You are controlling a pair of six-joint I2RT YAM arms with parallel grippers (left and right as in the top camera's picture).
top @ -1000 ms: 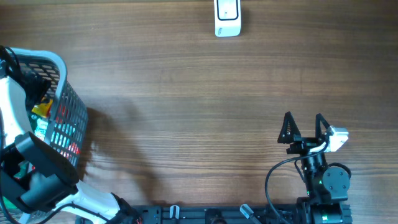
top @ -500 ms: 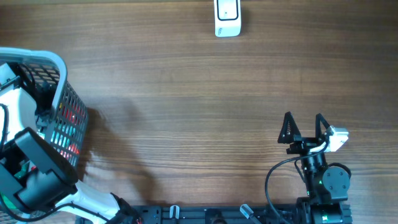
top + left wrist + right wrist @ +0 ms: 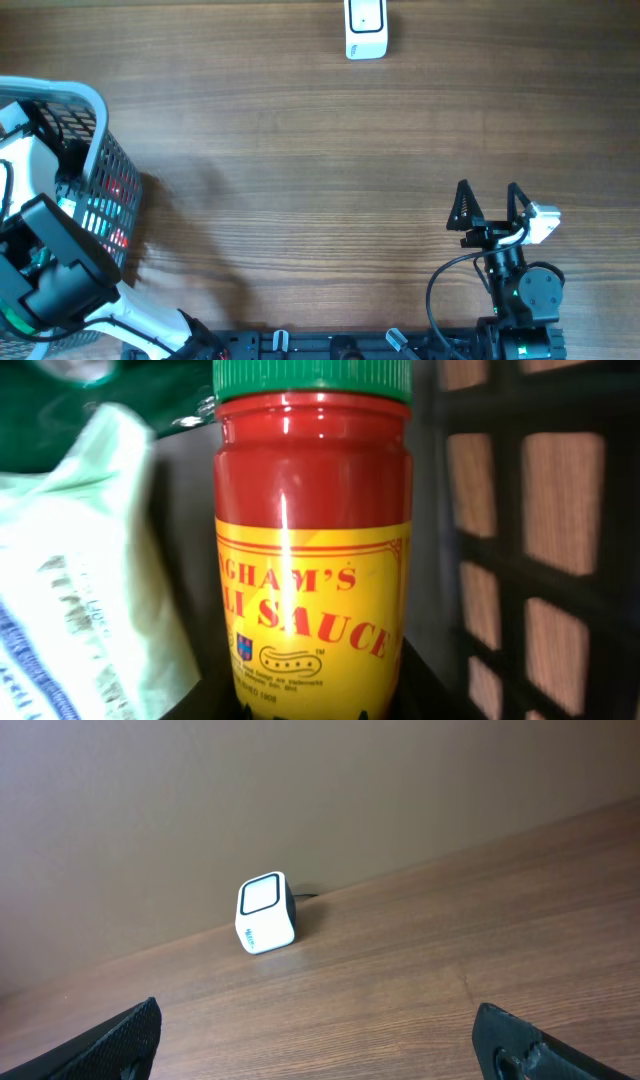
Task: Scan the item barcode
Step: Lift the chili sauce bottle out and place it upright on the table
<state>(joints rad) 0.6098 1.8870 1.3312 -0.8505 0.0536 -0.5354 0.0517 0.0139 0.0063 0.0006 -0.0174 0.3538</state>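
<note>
One sauce bottle (image 3: 312, 550) lies in the basket (image 3: 95, 150) with the left gripper down beside it, probably just closed on it, while the right gripper (image 3: 489, 190) idles wide open, empty, facing the scanner (image 3: 366, 28).

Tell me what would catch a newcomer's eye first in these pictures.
A red chilli sauce bottle with a green cap and yellow label fills the left wrist view, lying inside the grey basket beside a pale green packet. From overhead, that basket sits at the left edge of the table, a small white scanner stands at the far edge, and the right gripper gapes open near the front right.
</note>
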